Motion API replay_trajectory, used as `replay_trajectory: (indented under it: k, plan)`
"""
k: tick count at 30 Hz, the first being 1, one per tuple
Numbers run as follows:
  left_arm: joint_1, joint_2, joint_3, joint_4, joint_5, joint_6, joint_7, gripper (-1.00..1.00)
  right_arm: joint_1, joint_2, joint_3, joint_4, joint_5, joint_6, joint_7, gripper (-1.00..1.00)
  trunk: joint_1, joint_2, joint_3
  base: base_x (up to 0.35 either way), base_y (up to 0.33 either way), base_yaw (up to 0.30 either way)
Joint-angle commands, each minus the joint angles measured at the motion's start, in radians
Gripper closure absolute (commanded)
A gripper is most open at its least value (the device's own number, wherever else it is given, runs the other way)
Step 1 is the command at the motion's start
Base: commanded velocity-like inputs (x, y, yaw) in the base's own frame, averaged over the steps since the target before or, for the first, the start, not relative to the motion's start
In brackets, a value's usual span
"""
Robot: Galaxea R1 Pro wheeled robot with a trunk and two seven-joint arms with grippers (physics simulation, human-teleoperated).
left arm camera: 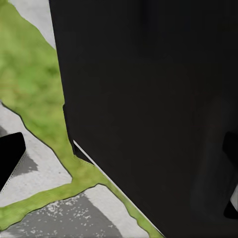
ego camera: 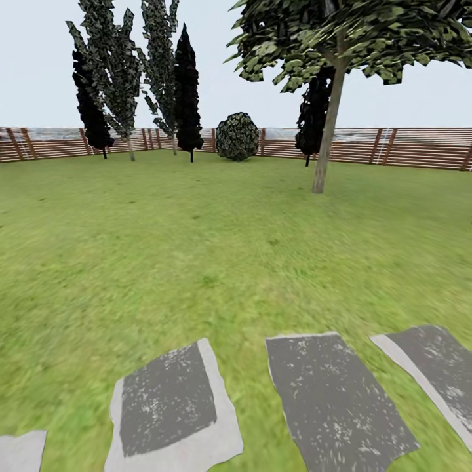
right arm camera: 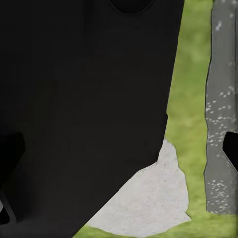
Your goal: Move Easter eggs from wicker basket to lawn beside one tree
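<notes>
Mottled green lawn [ego camera: 196, 249], slanted pale-trunked tree [ego camera: 328, 124], speckled grey paving slabs [ego camera: 334, 393].

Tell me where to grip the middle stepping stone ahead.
The middle stepping stone lies flat and seems flush with the lawn, so no side offers a hold. At best, come from straight above and pinch its pale left edge. It likely will not lift.
</notes>
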Motion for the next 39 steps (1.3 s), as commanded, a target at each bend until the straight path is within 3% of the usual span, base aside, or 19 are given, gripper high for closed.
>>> replay_trajectory:
  k: [1,12,27,39]
  plan:
    - [0.000,0.000,-0.001,-0.001,-0.002,0.001,-0.003,-1.00,-0.001,0.000,0.001,0.002,0.003,0.001,0.003,-1.00,0.001,0.000,-0.001,0.344,0.000,0.004]
    - [0.000,0.000,-0.001,-0.001,-0.002,0.001,-0.003,-1.00,-0.001,0.000,0.001,0.002,0.003,-0.002,0.003,-1.00,0.001,0.000,-0.004,0.344,0.000,0.163]
    - [0.000,0.000,-0.001,-0.001,-0.002,0.001,-0.003,-1.00,-0.001,0.000,0.001,0.002,0.003,-0.003,0.003,-1.00,0.001,0.000,-0.004,0.344,0.000,0.019]
    - [0.000,0.000,-0.001,-0.002,-0.002,0.001,-0.003,-1.00,-0.001,0.000,0.001,0.002,0.003,-0.003,0.003,-1.00,0.001,0.000,-0.004,0.344,0.000,0.183]
